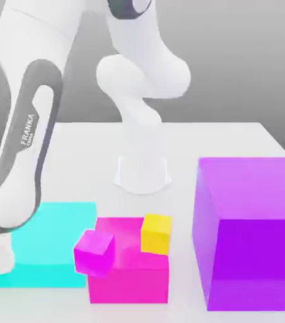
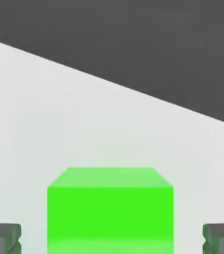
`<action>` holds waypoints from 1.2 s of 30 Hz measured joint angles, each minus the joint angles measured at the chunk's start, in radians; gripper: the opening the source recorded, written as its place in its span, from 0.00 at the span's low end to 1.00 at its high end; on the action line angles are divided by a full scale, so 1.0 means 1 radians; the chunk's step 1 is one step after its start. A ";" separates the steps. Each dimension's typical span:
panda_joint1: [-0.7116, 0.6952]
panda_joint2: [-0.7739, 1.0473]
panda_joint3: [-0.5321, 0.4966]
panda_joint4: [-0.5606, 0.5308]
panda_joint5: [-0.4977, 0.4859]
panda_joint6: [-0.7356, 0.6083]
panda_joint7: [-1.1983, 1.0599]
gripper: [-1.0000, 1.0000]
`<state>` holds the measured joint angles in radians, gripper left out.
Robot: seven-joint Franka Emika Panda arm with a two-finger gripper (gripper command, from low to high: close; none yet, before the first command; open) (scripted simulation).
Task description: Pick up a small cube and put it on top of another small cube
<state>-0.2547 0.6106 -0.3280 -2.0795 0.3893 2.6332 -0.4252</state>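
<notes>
currently listed: green cube (image 2: 110, 211), resting on the white table (image 2: 59, 124), set between the two dark fingertips (image 2: 4, 237) of the gripper (image 2: 111, 239); gaps show on both sides, so the fingers stand apart from it, gripping nothing. elsewhere: yellow cube (image 1: 156, 234) and small magenta cube (image 1: 94, 252) on a pink block (image 1: 132, 277); cyan slab (image 1: 50, 246); large purple cube (image 1: 252, 240).

a bright green cube (image 2: 111, 211) sits flat on the white table; in the exterior view a small yellow cube (image 1: 156, 234) rests upright atop a larger pink block
</notes>
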 joint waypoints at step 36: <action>0.352 -0.674 0.041 -0.458 -0.413 -0.159 0.113 1.00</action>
